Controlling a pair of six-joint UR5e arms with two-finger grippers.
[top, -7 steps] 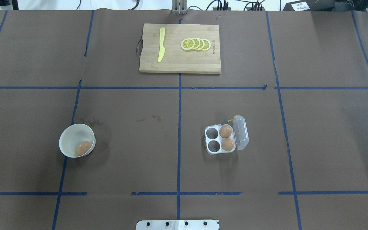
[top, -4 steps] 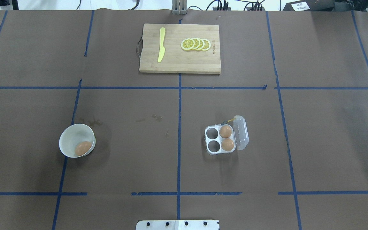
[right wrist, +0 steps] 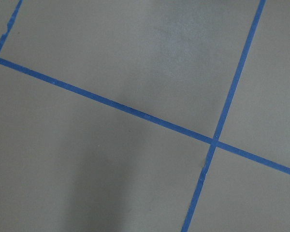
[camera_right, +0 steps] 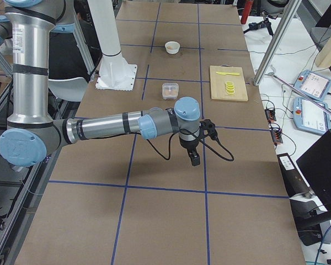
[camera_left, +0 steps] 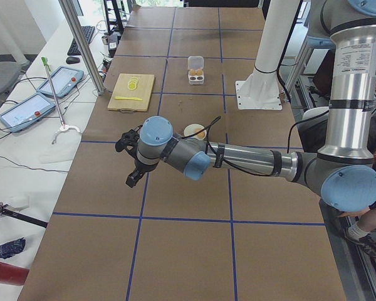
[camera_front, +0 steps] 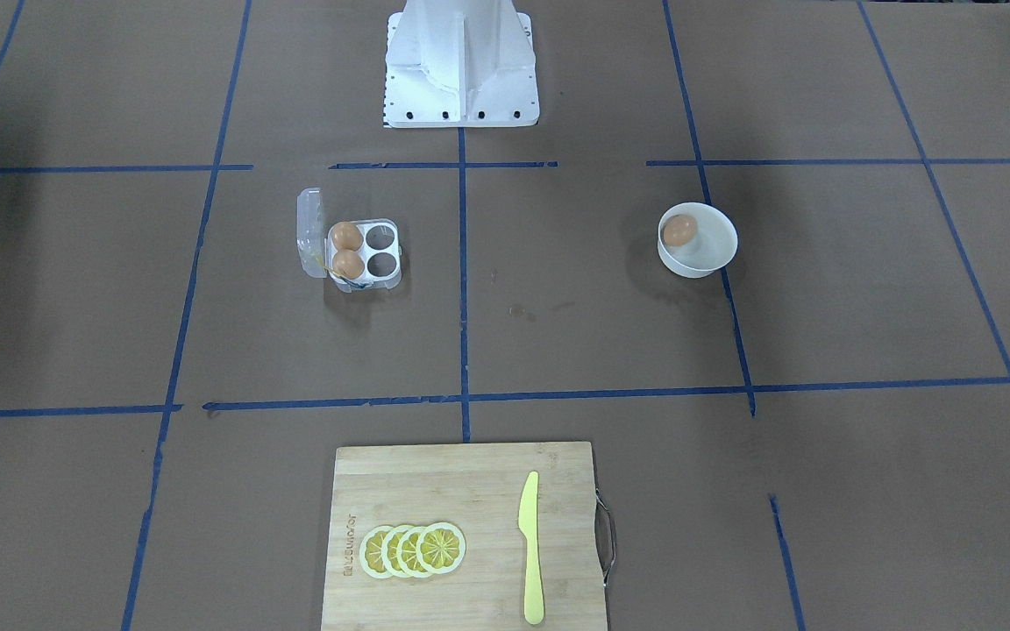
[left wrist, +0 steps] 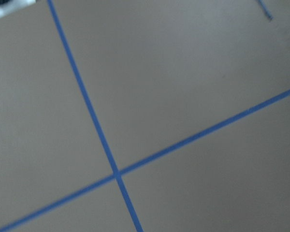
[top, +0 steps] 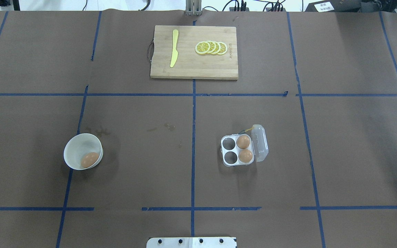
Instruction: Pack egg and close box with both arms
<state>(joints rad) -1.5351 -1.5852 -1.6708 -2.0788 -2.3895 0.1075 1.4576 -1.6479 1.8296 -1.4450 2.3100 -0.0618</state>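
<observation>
Unmoved since a second ago: egg (top: 89,159) on its side in bowl (top: 76,146), long axis roughly left-right. Well right, box (top: 236,149), lid (top: 261,143) open, left cups (top: 230,157) free. Bare paper (top: 150,162) between. Board (top: 198,67) far off. Cannot tell spread of left gripper (camera_left: 131,179) or right gripper (camera_right: 194,159), both visible only in side views.

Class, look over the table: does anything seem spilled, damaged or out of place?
Only faint dark stains on the brown paper beside the white bowl and toward the middle, like dried spills.
</observation>
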